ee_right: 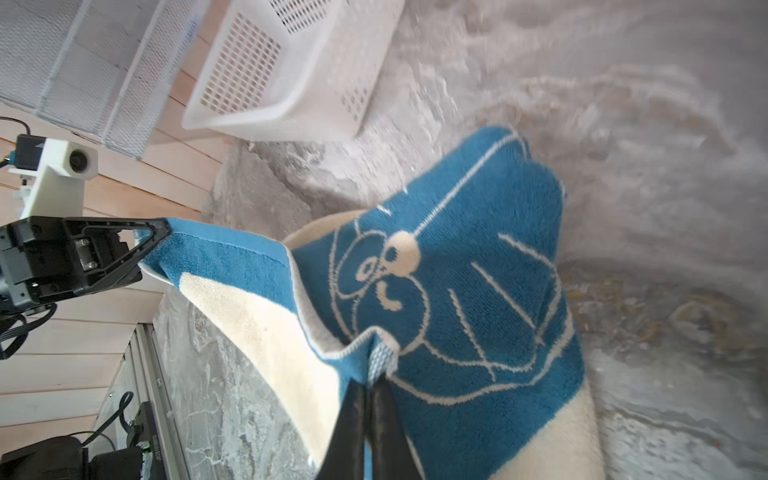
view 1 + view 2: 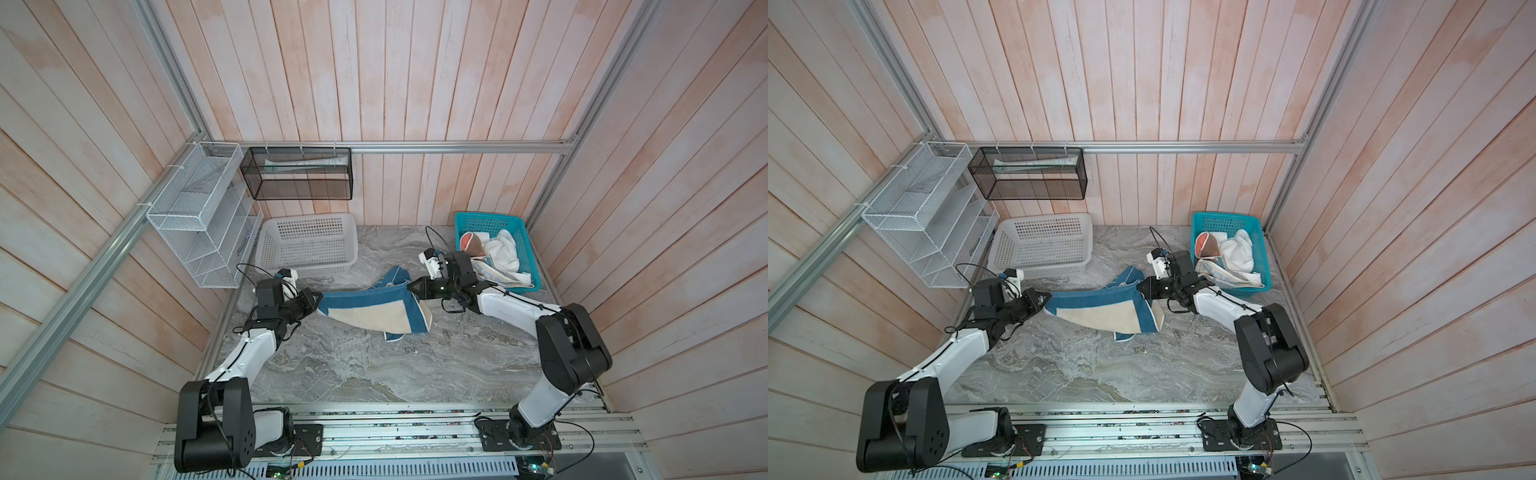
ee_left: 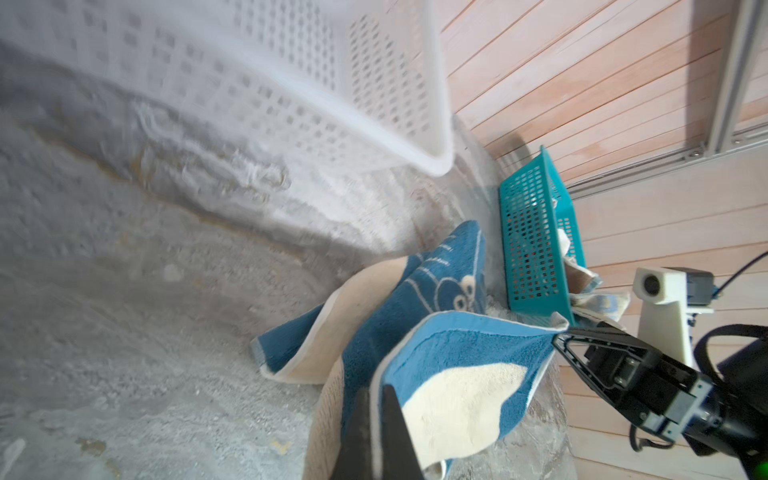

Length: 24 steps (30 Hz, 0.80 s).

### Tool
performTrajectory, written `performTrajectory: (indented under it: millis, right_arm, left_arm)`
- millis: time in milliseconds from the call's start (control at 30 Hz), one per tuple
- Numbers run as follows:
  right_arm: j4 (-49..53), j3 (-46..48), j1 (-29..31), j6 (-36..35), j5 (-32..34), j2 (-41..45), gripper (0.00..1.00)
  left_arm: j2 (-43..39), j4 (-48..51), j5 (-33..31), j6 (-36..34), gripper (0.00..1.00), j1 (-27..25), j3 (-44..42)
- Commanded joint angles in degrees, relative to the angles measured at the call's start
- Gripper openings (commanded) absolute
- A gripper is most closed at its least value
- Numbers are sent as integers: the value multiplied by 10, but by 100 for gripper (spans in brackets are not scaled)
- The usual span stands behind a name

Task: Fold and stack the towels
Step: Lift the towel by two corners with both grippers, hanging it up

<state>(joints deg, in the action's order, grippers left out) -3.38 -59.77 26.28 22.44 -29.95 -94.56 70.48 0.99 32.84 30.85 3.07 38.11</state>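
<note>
The left gripper and the right gripper are each clamped on a corner of the blue cartoon towel. Its slack trails onto the tabletop.

Lettered towel partly hidden

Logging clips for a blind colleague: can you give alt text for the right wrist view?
The right gripper, shut, pinches a corner of the blue towel with a cream cartoon outline. The left gripper clamps another corner, the cloth stretched between them and sagging toward the marble table; a white basket stands beyond.
</note>
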Motion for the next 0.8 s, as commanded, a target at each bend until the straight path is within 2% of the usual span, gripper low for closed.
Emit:
performTrajectory:
  millis: [0,200,333,467,600,667,767]
  right_arm:
    - [64,-38,3,-34,66,89,0]
    - [167,-167,20,-115,192,247,0]
    - [215,-302,29,-166,216,296,0]
    - [296,-475,35,-193,219,282,0]
    - [363,-617,39,-197,208,251,0]
    - [393,-671,38,-194,218,233,0]
    - [441,-714,39,-193,260,198,0]
  left_arm:
    - [-73,102,-16,-52,0,-16,76]
    - [-141,198,-47,-74,0,-45,296]
    - [-134,225,-36,-69,0,-54,473]
    - [-118,231,-16,-60,0,-57,617]
    - [-76,281,-11,-62,0,-57,766]
    - [-56,289,1,-48,0,-57,806]
    - [-31,282,13,-30,0,-57,798]
